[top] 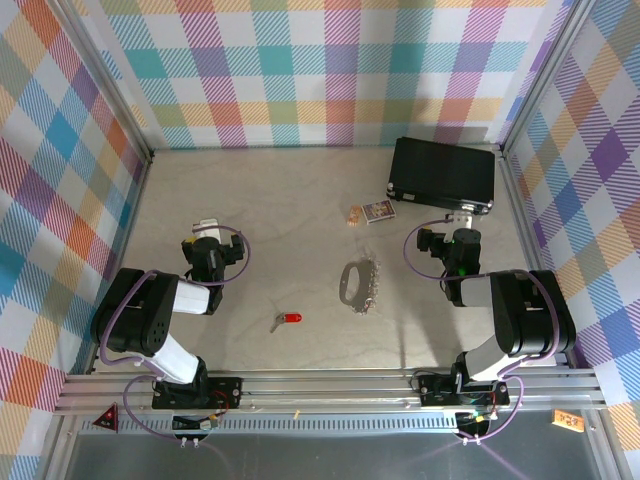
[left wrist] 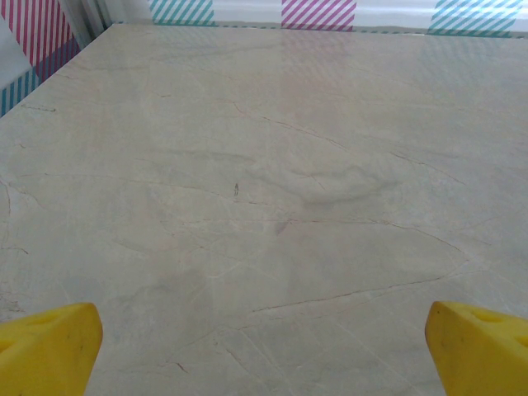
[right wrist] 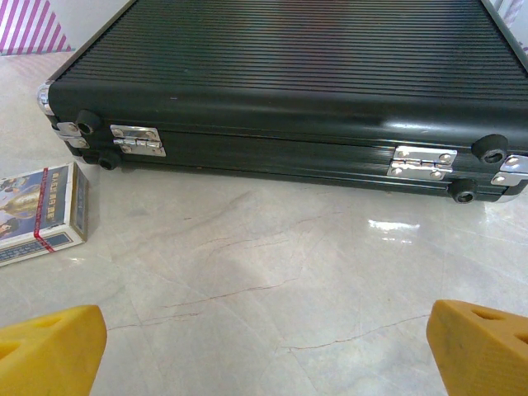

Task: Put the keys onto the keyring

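A small grey key with a red oval tag [top: 286,319] lies flat near the front middle of the table. The silver oval keyring [top: 359,283], a beaded chain along its right side, lies a little to the key's right and further back. My left gripper [top: 204,226] rests at the left, well apart from the key, its yellow fingertips [left wrist: 49,345] spread wide over bare tabletop. My right gripper [top: 461,217] sits at the right of the keyring, open, yellow fingertips [right wrist: 480,340] wide apart with nothing between them, facing a black case.
A black ribbed case [top: 443,175] with silver hinges [right wrist: 138,140] lies at the back right, close in front of my right gripper. A small printed card box [top: 377,212] lies left of it, beside a tiny brown item [top: 355,214]. Checked walls enclose the table.
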